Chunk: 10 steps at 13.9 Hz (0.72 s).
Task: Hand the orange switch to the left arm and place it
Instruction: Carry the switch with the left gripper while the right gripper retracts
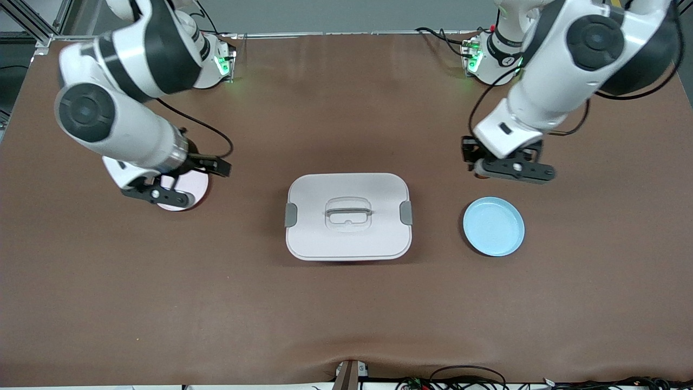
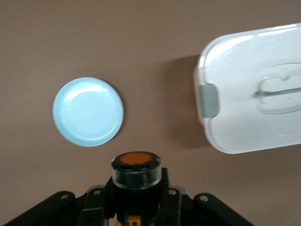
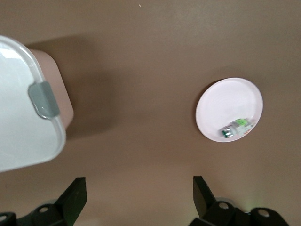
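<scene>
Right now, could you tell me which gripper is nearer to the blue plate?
Left. The left gripper, shut on the orange switch, hangs high above the table, off to one side of the blue plate. The right gripper hovers over the pink plate, with the box between.

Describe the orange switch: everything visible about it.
The orange switch is a small push-button part with a round orange face set in a clear, glassy collar over a black body; an orange mark shows lower down. It is clamped in the shut left gripper, face visible from the wrist, held in the air above the table. Only the gripper's fingers touch it. In the left wrist view it hangs close to the blue plate but not over it, well apart from the box.
</scene>
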Available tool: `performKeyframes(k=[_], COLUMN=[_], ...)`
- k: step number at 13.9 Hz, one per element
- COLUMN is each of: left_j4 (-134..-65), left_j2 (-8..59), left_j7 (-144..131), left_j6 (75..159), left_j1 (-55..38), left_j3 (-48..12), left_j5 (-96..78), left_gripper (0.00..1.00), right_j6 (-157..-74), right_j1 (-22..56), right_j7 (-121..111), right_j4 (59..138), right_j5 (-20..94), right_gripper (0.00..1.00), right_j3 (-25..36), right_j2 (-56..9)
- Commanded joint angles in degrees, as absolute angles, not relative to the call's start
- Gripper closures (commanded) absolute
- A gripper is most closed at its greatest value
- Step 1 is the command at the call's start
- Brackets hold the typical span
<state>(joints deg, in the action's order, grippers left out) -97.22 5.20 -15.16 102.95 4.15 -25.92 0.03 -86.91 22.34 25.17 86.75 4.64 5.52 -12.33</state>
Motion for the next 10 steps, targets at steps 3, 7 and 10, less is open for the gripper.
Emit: performKeyframes(k=[3,7,10], left_j4=[-97.82,-97.91,-98.44], left_j2=[2.81,2.64,2.55], left_j7=[-15.11,-19.49,-30.11], left_j6=[100.55,100.72,101.51], left_j1=[13.43,20.81,23.55], left_j3=[-26.19,-26.28,-26.19], left_j5=[0.70,-3.41,-4.92], left_gripper=[1.00,1.00,1.00], right_j6=[-86.93,-84.46,-84.55], right_j1=[13.73,8.19,4.75], right_j7=[10.13,5.03,2.38], right_j4=[98.96,99.93,99.93], right_j5=[3.69,3.60,3.34], right_gripper=[0.00,0.00,0.00], right_j3=[4.66,4.66,4.66], right_j2=[0.07,2.37,3.43])
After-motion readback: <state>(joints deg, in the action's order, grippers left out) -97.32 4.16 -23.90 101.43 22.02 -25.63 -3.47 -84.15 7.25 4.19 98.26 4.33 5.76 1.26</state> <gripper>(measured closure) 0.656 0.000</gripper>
